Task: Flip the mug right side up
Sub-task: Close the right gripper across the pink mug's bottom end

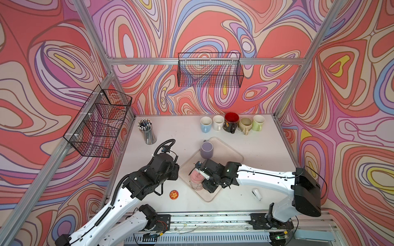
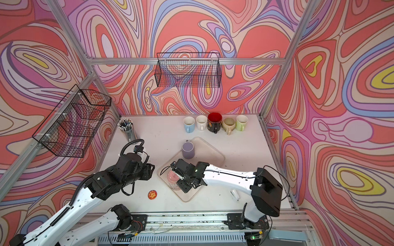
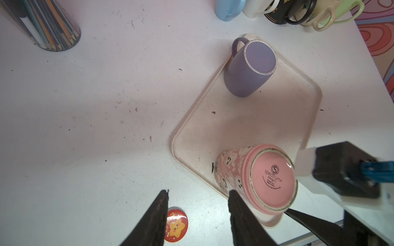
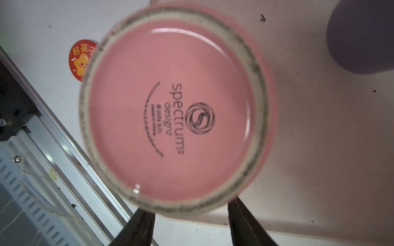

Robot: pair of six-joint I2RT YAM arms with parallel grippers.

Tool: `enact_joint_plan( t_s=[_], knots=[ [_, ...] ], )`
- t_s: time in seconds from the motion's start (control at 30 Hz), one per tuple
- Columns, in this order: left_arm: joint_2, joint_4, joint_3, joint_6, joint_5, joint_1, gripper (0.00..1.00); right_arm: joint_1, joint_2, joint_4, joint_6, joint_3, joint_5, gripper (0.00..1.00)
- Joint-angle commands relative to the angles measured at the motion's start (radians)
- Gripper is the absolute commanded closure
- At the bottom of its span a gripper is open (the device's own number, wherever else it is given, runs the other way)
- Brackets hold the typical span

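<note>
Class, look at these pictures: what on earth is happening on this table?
The right gripper is down over an upside-down pink ghost-patterned ceramic mug on the beige plastic tray, jaws apart at its side; whether it grips is hidden. The left gripper hovers open beside the tray, holding nothing. A purple ceramic mug also stands upside down on the tray.

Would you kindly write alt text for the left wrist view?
A pink mug stands upside down on a beige tray, the right gripper close beside it. A purple mug, also inverted, stands farther along it; the left gripper hangs open.
</note>
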Motion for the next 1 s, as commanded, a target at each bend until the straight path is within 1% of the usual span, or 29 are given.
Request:
enact_joint_plan(
  t_s=[0.0,0.1,0.27,0.3,0.53,0.73,0.87,0.97],
  knots=[
    [-0.027,-0.051,-0.007,0.014,-0.045,-0.003,0.50,0.007,0.042,0.042,-0.038,0.027,0.015,0.48],
    [-0.031,-0.058,-0.005,0.019,-0.054,-0.003,0.50,0.007,0.073,0.047,-0.047,0.040,0.026,0.49],
    [-0.017,-0.054,-0.012,0.025,-0.055,-0.004,0.50,0.007,0.097,0.052,-0.049,0.046,0.040,0.55],
    [-0.014,-0.050,-0.014,0.026,-0.055,-0.004,0.50,0.007,0.101,0.053,-0.049,0.048,0.042,0.58],
    [0.001,-0.030,-0.018,0.037,-0.054,-0.003,0.50,0.007,0.123,0.048,-0.052,0.056,0.045,0.83],
    [0.006,-0.026,-0.016,0.035,-0.049,-0.005,0.50,0.007,0.132,0.043,-0.055,0.061,0.052,1.00],
    [0.006,-0.020,-0.017,0.031,-0.049,-0.003,0.50,0.006,0.118,0.051,-0.051,0.061,0.070,1.00],
    [0.015,-0.015,-0.017,0.026,-0.047,-0.003,0.50,0.004,0.078,0.076,-0.043,0.047,0.092,1.00]
  ],
)
